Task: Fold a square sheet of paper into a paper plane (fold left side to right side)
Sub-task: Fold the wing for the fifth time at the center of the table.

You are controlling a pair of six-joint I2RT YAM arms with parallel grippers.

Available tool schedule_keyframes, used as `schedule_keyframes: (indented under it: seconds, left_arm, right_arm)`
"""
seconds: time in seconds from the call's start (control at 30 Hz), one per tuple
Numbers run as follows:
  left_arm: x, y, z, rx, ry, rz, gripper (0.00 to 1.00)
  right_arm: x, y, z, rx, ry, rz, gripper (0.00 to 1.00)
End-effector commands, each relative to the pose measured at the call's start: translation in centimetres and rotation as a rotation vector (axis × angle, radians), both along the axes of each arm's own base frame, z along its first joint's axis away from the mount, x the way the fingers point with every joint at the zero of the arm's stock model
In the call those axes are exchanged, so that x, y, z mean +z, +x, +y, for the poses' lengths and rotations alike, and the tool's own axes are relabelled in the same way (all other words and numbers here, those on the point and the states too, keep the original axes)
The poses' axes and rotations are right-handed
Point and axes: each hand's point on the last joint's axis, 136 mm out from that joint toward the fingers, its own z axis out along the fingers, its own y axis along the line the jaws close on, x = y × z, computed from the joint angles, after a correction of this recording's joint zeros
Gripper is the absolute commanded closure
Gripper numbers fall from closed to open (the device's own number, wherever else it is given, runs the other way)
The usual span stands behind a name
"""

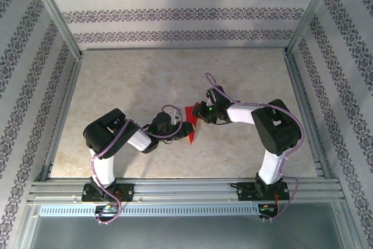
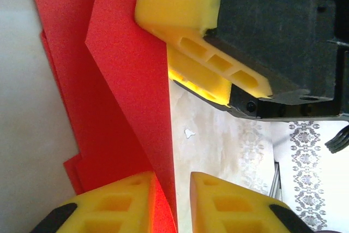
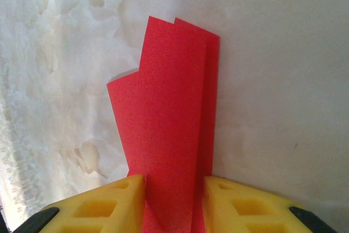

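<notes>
Nearest, two robot arms rise from the near edge of the table [image 1: 116, 80] and bend inward to meet at its middle. Between them lies one red sheet of paper [image 1: 192, 134], already folded into overlapping layers. It is a narrow shape whose long axis runs from near side to far side.

The left gripper [image 1: 176, 126] sits just to the paper's left. The right gripper [image 1: 204, 115] sits just to its right and slightly farther back. Both reach the paper, so neither arm is clearly nearer.

On the left gripper, the yellow fingers [image 2: 109, 208] stand wider apart than the paper edge rising between them, so it looks released. On the right gripper, the red strip fills the gap between the fingers [image 3: 251, 205]. Whether they squeeze it or merely straddle it cannot be told.

The next fold likely turns on carrying the left flap rightward across that long axis.

Beyond, the pale stone-patterned tabletop stretches to the far wall.

Count: one paper, two grippers.
</notes>
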Motion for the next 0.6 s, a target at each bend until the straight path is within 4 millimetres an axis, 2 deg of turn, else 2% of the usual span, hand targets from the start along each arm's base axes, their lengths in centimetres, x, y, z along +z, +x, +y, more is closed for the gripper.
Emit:
schedule_keyframes:
  seconds: [0.0,0.13,0.2,0.4,0.57]
  left_arm:
    - [0.5,0.3,1.1,0.031,0.025,-0.031,0.72]
    - [0.8,0.3,1.6,0.045,0.042,-0.033,0.66]
    - [0.7,0.4,2.1,0.064,0.046,-0.023,0.59]
    - [0.7,1.1,3.2,0.110,0.051,0.018,0.52]
    - [0.5,1.6,3.0,0.107,0.064,0.045,0.51]
  right_arm:
    - [-2.2,-0.9,0.2,0.026,-0.058,0.035,0.65]
    - [-2.2,-1.0,0.3,0.028,-0.054,0.038,0.65]
    - [-2.2,-0.9,0.3,0.027,-0.050,0.037,0.65]
    - [-2.2,-1.0,0.4,0.030,-0.050,0.037,0.65]
    - [-2.2,-1.0,0.4,0.032,-0.048,0.040,0.65]
